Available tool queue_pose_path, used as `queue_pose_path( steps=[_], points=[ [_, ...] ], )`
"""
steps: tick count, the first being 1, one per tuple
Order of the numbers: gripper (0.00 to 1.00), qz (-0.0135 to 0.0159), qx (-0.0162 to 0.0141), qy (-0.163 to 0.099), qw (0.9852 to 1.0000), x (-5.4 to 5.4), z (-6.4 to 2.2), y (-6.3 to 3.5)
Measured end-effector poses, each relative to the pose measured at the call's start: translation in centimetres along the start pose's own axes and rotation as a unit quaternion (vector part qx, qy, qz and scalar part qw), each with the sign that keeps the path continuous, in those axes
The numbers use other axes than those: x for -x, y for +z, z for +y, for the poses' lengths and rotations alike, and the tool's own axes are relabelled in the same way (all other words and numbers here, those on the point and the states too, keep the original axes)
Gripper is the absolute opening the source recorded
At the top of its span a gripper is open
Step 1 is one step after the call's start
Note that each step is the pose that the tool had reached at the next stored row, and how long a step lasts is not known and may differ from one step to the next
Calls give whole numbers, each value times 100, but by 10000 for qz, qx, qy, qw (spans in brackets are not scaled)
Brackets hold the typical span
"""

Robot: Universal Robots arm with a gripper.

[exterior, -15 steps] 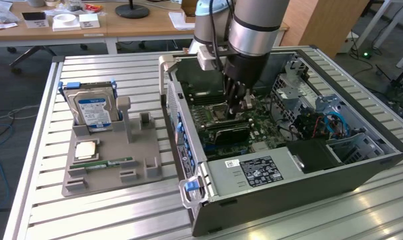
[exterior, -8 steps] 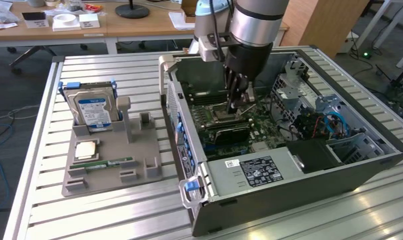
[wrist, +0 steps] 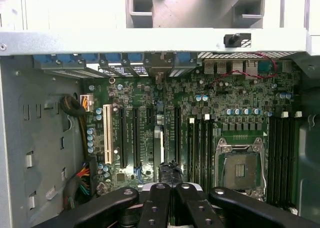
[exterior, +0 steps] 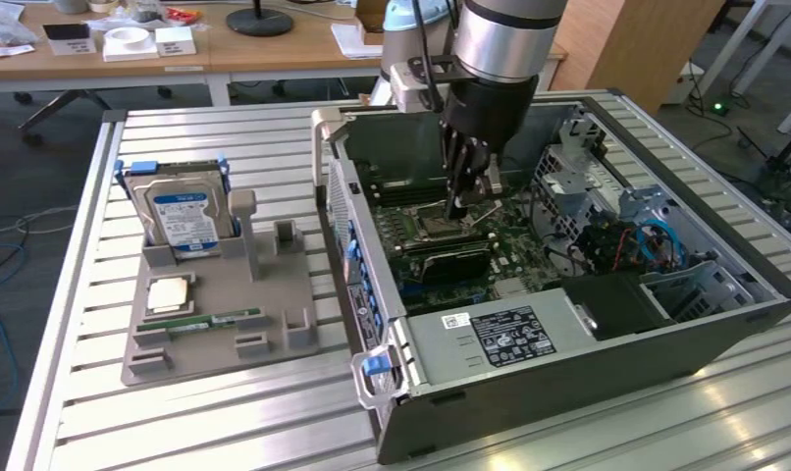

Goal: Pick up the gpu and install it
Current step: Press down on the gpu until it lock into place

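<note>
My gripper (exterior: pixel 464 206) reaches down into the open computer case (exterior: pixel 710 324), above the motherboard (exterior: pixel 500 250). In the wrist view its black fingers (wrist: pixel 155 208) meet, shut with nothing between their tips. From there the gpu (wrist: pixel 159 138) runs as a thin edge-on strip toward the case's rear panel, in line with the long black expansion slots (wrist: pixel 122 138). I cannot tell whether the card sits fully in its slot.
On the slatted table a grey holder (exterior: pixel 271 339) stands at the exterior view's left. It carries a silver hard drive (exterior: pixel 184 216), a square chip (exterior: pixel 171 292) and a green memory stick (exterior: pixel 226 319). Inside the case are the processor socket (wrist: pixel 240 168) and the power supply (exterior: pixel 500 334).
</note>
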State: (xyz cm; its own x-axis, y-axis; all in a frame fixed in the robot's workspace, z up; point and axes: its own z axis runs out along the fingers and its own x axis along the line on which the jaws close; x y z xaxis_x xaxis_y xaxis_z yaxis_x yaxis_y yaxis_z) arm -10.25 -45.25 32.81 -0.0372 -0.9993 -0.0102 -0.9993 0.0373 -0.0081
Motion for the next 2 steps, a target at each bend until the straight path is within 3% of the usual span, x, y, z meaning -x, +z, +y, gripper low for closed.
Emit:
queue_pose_path(
  steps=[2],
  points=[
    [11, 0, 0, 0, 10000, 0, 0, 0]
  ],
)
